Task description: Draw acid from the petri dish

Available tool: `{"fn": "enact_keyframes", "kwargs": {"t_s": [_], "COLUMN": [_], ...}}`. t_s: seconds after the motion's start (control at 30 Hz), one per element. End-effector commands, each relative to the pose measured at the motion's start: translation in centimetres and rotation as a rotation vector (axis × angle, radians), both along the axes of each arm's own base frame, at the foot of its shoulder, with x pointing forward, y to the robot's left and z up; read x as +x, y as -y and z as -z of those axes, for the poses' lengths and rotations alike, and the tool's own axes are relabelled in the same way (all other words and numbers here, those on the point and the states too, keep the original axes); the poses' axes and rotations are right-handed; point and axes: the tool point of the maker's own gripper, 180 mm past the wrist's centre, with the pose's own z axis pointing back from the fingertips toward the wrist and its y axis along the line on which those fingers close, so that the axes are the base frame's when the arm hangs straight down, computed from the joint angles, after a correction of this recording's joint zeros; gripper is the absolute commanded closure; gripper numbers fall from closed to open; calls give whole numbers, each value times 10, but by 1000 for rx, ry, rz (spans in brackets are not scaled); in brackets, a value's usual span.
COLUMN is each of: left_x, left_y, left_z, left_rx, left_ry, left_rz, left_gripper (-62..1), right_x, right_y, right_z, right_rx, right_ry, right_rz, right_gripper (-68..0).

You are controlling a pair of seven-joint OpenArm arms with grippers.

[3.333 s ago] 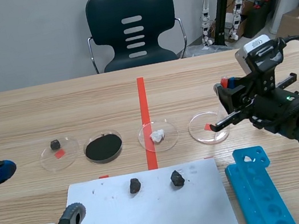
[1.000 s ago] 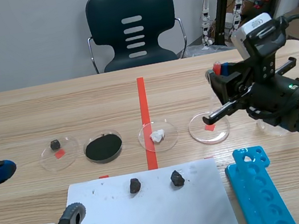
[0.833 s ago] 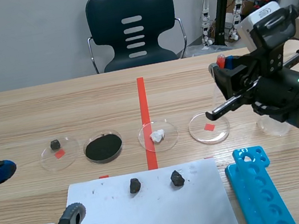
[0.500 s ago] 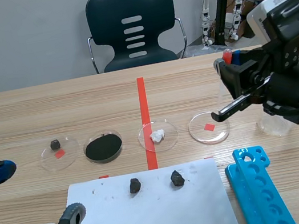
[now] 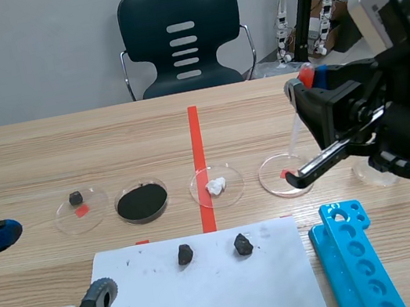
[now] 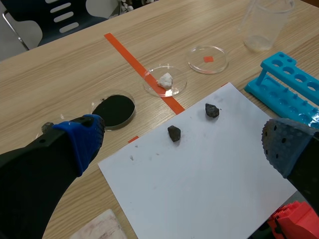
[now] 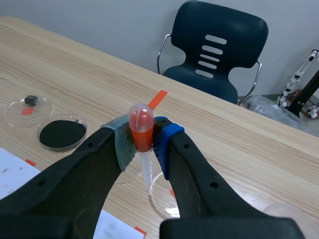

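- Right of the red centre line, at the right end of a row of four dishes, sits the petri dish [image 5: 286,175]. It is left of a clear beaker [image 5: 375,171] and just far of the blue tube rack [image 5: 354,254].
- Its look: shallow, round and clear, with a red tape square showing through the bottom. Any liquid in it is colourless, so I cannot tell how much acid there is (or whether there is any).
- The right gripper [image 7: 142,137] is clamped on the dropper [image 7: 141,124], its pads pinching the red bulb. The pale stem points down over the dish and seems to hang clear of it.
- The left gripper [image 6: 184,149] is spread wide, holding nothing, low at the near left by the white paper [image 6: 209,174].
- What could go wrong, as I judge it:
  - The stem looks aimed near the dish's rim, not its middle. A straight descent could strike the wall and push or tip the light dish.
  - The liquid layer would be thin, so a tip stopped too high would draw only air.
  - The grip is on the bulb itself. Easing it to draw liquid also loosens the hold, and the dropper could slip.
  - Squeezing again while lifting would drip acid onto the table.
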Motion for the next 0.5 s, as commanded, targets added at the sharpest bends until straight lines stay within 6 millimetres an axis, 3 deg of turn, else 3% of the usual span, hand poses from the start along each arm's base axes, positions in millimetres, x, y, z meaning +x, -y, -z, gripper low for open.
{"fn": "enact_keyframes", "kwargs": {"t_s": [0.0, 0.47], "left_x": [3, 3], "left_y": [4, 4], "left_z": [-12, -12], "left_rx": [-24, -24], "left_ry": [35, 35], "left_rz": [-1, -1], "left_gripper": [-623, -623], "right_x": [0, -6], "right_y": [4, 0], "right_z": [-11, -16], "right_rx": [-2, 4], "right_ry": [33, 38], "right_rz": [2, -7], "right_gripper": [-94, -94]}}
